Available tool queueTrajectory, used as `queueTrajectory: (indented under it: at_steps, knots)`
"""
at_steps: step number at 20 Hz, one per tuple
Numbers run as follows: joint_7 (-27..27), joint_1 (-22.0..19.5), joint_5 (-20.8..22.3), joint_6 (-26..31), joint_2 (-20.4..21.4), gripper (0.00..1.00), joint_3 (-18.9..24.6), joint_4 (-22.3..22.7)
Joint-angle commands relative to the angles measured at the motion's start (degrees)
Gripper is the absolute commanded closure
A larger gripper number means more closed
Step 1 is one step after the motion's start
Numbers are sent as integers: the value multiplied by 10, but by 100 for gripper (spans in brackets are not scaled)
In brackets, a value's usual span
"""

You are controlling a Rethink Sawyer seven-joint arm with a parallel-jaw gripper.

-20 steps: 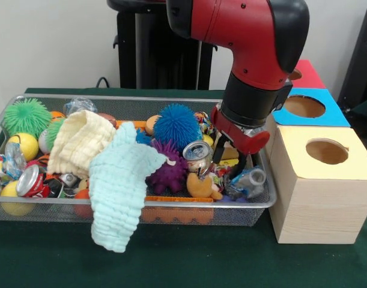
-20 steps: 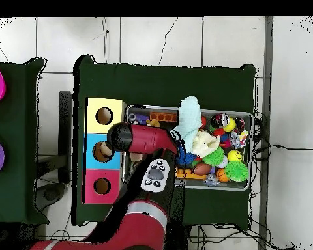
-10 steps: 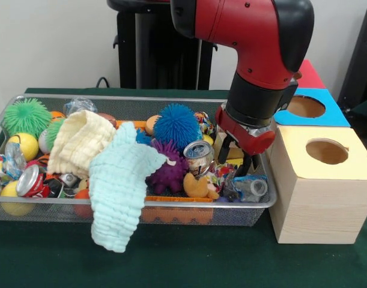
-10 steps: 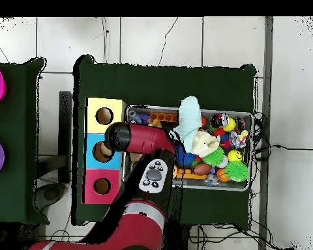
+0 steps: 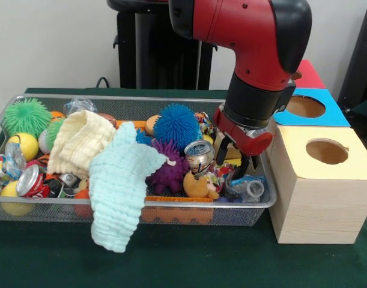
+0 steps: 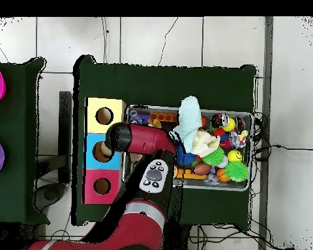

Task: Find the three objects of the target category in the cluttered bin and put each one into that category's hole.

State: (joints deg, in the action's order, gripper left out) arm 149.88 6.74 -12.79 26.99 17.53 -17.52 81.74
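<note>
Target category isn't shown, so candidates only: crushed clear plastic bottle [image 5: 249,187] lies in the wire-mesh bin [image 5: 171,211] at its 4 o'clock corner, just below the gripper [image 5: 233,158]. Gripper fingers hang apart w/ nothing between them, tips just above the clutter. Silver can [image 5: 199,155] sits at 9 o'clock from the gripper, touching a purple spiky toy [image 5: 170,169]; orange toy [image 5: 198,187] under the can. Blue spiky ball [image 5: 176,124] behind those. Mint knit cloth [image 5: 120,192] drapes over the bin's near rim onto the table; cream knit cloth [image 5: 80,140] beside it. Bin's 9 o'clock end: green spiky ball [image 5: 27,116], yellow ball [image 5: 24,144], red soda can [image 5: 32,181].

Beside the bin at 3 o'clock, three boxes w/ round holes in a row: yellow-topped box [image 5: 318,183] nearest, blue-topped box [image 5: 308,107], red-topped box [image 5: 306,74]. Yellow one nearly touches the bin's rim. Overhead view: arm [image 6: 146,140] covers the bin's box-side end.

Dark green tablecloth [image 5: 189,258], open strip at 6 o'clock. Tiled floor [image 6: 289,78] around the table.
</note>
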Motion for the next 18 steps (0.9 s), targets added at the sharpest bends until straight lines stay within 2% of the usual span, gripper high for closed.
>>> queueTrajectory:
  at_steps: [1, 6, 10, 13, 18]
  knots:
    - [68, -23, 5, -64, -61, 0, 9, -12]
    - [26, -48, 28, -78, -77, 0, 0, -30]
    - [12, -52, 37, -93, -108, 0, -17, -63]
    - [-6, -68, 45, -102, -127, 0, -8, -83]
    - [4, -66, 48, -93, -132, 0, -13, -91]
